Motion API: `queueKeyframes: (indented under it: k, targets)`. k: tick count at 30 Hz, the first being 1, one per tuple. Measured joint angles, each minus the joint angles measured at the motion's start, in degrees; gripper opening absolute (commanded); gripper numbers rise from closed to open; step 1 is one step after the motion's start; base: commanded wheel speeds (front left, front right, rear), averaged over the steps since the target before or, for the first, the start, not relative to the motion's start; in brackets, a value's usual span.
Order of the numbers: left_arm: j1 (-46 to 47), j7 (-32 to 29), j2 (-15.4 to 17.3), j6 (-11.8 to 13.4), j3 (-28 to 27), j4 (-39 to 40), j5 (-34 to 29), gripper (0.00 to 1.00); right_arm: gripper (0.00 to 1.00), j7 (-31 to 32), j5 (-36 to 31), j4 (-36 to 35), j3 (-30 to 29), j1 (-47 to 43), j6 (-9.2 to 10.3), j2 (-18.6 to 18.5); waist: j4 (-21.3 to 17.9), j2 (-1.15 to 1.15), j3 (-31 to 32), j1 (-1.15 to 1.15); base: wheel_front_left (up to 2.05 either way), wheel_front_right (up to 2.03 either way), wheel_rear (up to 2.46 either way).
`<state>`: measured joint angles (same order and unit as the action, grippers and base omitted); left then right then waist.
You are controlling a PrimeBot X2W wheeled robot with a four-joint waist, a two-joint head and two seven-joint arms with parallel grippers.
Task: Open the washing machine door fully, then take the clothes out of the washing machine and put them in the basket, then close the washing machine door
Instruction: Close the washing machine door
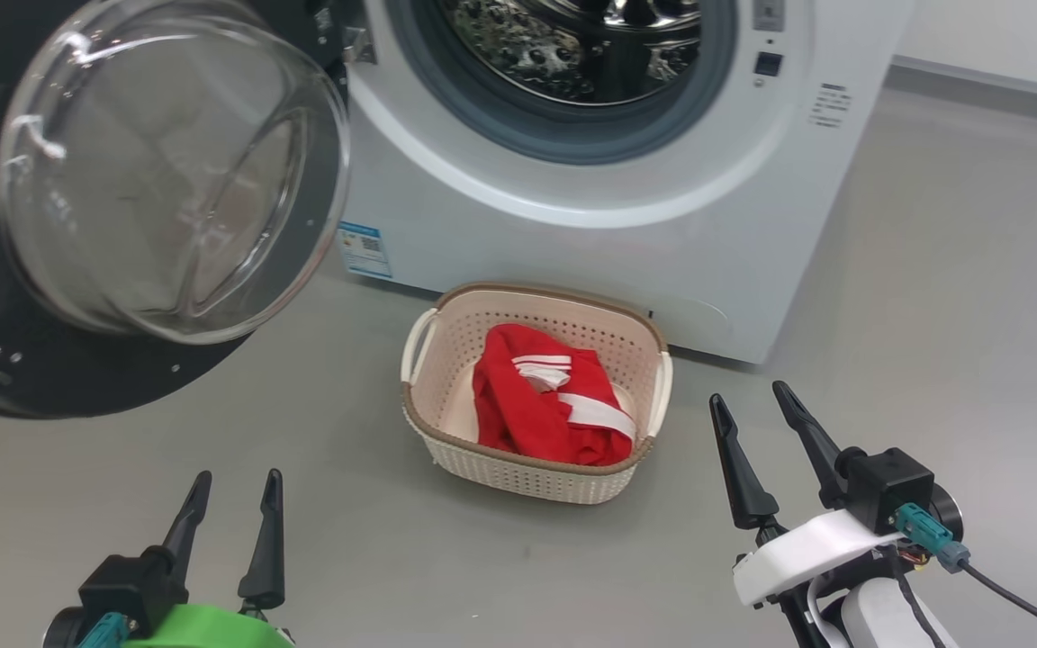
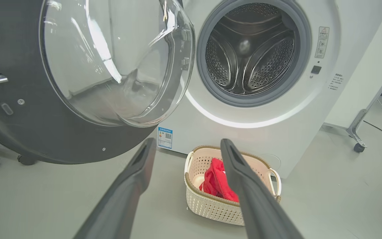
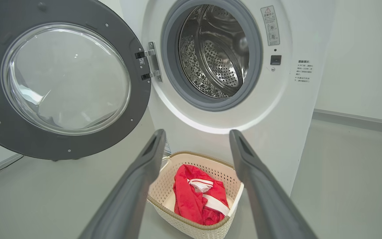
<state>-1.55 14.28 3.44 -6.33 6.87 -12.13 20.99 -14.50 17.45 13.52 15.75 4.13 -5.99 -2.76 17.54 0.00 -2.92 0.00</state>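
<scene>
The door [image 3: 65, 79] stands swung wide to the left of the washing machine [image 1: 590, 243], its bulging glass facing the robot and its hinge [image 3: 149, 64] at the port's left edge. Closing it looks like the step left. The drum [image 2: 250, 53] looks bare, though its near bottom is hidden behind the rubber ring, so a leftover piece cannot be ruled out. Shutting the door on one would trap it in the seal.

The clothes [image 1: 536, 396] lie heaped in the basket [image 1: 554, 288], which sits on the floor just in front of the machine, below the port.

The left gripper [image 1: 238, 477] hovers wide open and empty above the floor, near the door's lower edge. The right gripper [image 1: 748, 394] is likewise wide open and empty, just right of the basket.

The main risks come from the door's shape:
- **Slipping:** a push on the smooth glass could slide off.
- **Poor leverage:** a push near the hinge would barely turn the door.
- **Hooking the free edge:** the door's outer side faces away from the robot, so the left arm must reach round this edge, and a finger could get pinched as the door meets the frame.
- **No latch:** too soft a push may leave the door unlatched.
- **Knocking the basket:** a gripper following the door low across the front could hit the basket or snag the clothes.
</scene>
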Motion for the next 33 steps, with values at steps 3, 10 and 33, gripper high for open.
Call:
queueKeyframes:
  k: [3,10,33]
  targets:
    - [-0.35,0.0,0.0,0.05,-0.74,0.69,-0.29,1.0,1.0,0.0,0.1,0.23,0.29,0.0,0.0,0.01,1.98,0.0,0.15,0.0,0.0,0.0,0.0]
    - [-0.96,0.0,0.0,0.05,-0.52,1.49,-1.0,1.0,1.0,0.0,0.59,0.19,0.42,0.01,0.0,-0.01,6.62,0.0,0.69,0.0,0.0,0.0,0.0]
    - [-4.66,0.0,0.4,1.52,-4.19,5.25,-1.09,1.0,1.0,0.0,1.21,1.79,5.69,1.6,-0.49,-0.05,11.96,0.0,0.54,0.0,0.0,0.0,0.0]
